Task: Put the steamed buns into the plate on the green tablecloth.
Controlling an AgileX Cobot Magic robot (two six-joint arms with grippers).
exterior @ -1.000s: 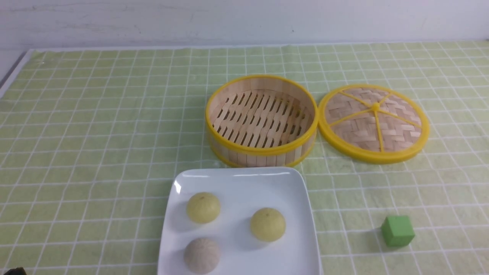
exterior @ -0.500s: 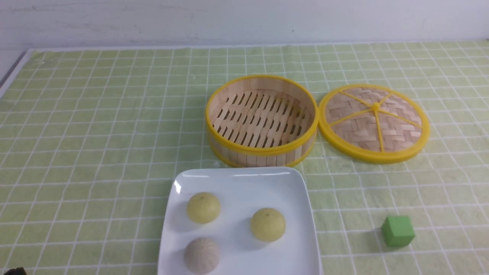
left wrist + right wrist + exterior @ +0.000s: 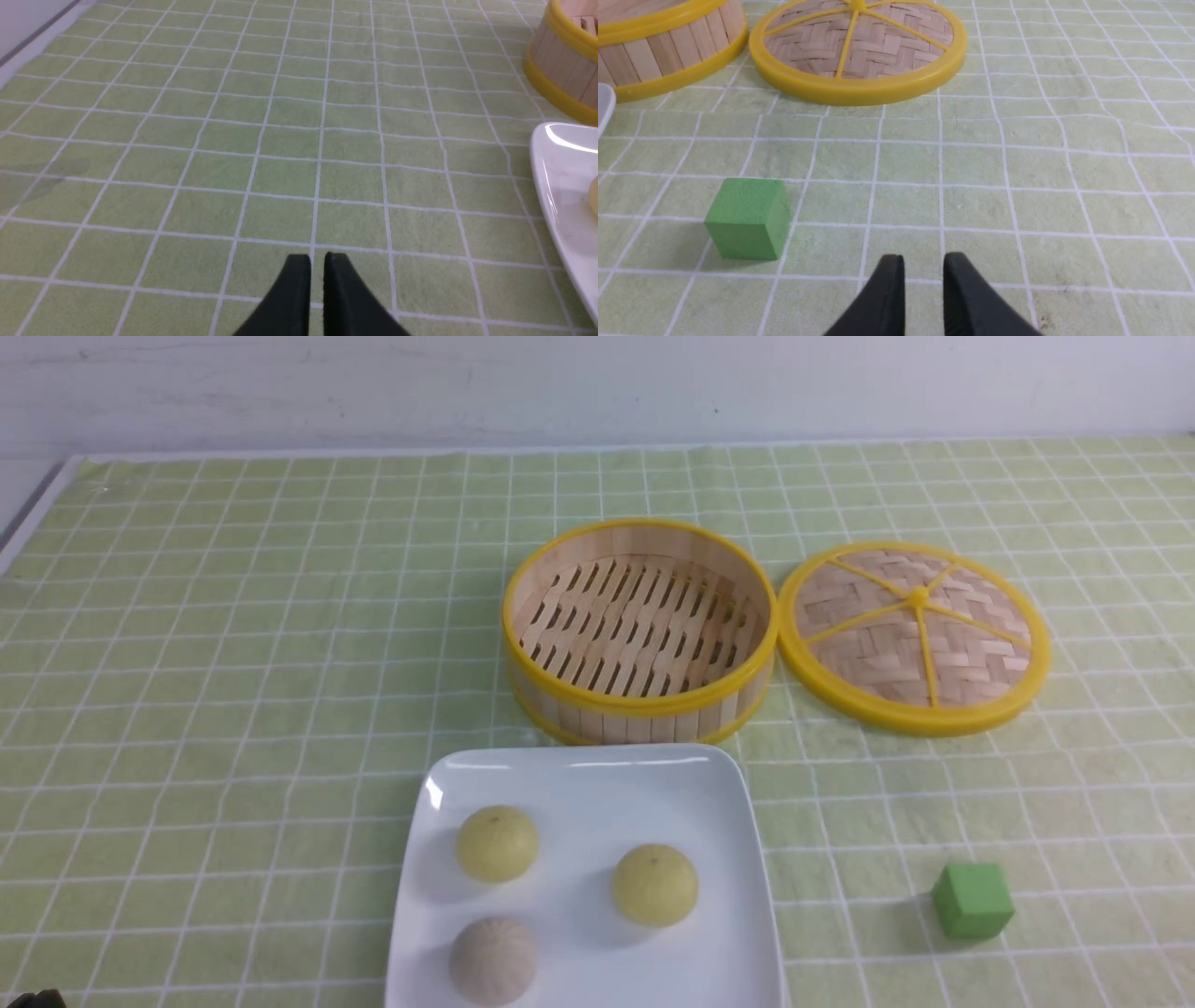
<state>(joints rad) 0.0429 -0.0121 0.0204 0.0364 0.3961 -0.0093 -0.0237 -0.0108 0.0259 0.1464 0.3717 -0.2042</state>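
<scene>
All three steamed buns (image 3: 497, 843) (image 3: 654, 884) sit on the plate (image 3: 597, 775) on the green tablecloth (image 3: 233, 663), so I'd just park the left gripper (image 3: 317, 257) and right gripper (image 3: 923, 259), jaws slightly parted and empty, clear of it.

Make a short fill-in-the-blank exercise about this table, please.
1. The plate holds ____ buns.
2. The grey bun lies ____ the camera than the yellow buns.
3. The steamer is ____ inside.
4. The lid lies to the steamer's ____.

Missing words: three; nearer; empty; right
</scene>
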